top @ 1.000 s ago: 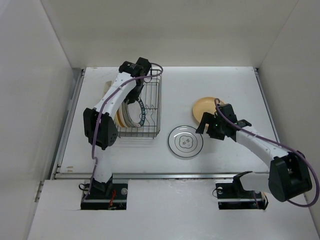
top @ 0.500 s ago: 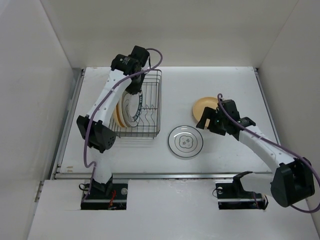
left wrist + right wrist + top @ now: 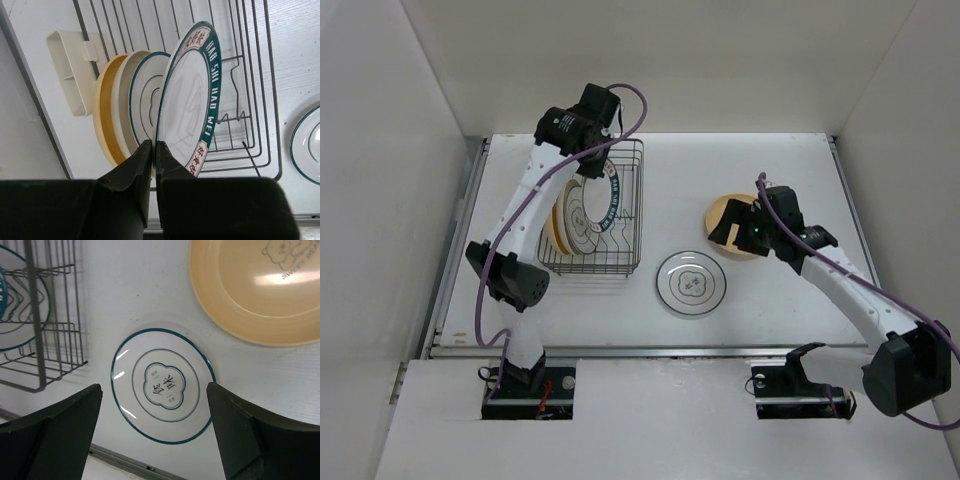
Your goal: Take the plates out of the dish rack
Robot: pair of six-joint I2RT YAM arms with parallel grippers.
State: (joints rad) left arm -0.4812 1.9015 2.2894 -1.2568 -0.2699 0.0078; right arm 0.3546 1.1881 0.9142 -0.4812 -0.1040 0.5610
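Observation:
The dish rack (image 3: 623,262) stands at the back left of the table. My left gripper (image 3: 154,145) is shut on the rim of a white plate with a broad teal patterned rim (image 3: 190,100), held on edge above the rack (image 3: 250,95). From above, this plate (image 3: 607,196) tilts over the basket below my left gripper (image 3: 590,168). A tan plate (image 3: 106,115) and a thin-rimmed white plate (image 3: 145,97) stand in the rack behind it. My right gripper (image 3: 732,234) is open and holds nothing. It hovers near a white motif plate (image 3: 162,385) lying flat on the table.
A tan plate (image 3: 732,212) lies flat on the table at the right, partly under my right wrist, and also shows as the tan plate (image 3: 255,285) in the right wrist view. A cream holder (image 3: 70,70) hangs on the rack's left side. Walls enclose the table.
My left gripper has raised the teal-rimmed plate, tilting, out of the rack. My right arm has drawn back from the motif plate toward the tan plate.

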